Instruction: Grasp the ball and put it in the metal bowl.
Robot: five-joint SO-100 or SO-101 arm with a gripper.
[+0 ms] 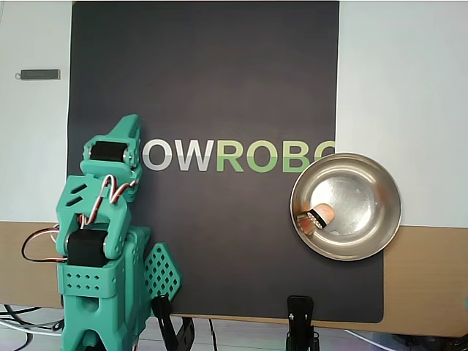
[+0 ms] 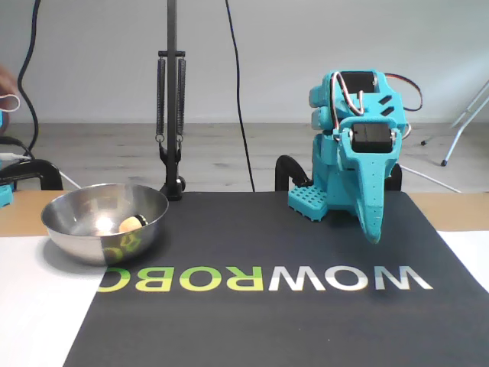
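Ball [image 1: 322, 213], just one, is sitting in one bowl [image 1: 380, 201] while the folded arm's claw [image 2: 372, 234] is hanging closed, pointing down.

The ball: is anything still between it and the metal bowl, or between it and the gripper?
Nothing separates them: the ball already lies inside the metal bowl, next to a small dark-striped object. The gripper is folded back near the arm's base, with only bare black mat between it and the bowl.
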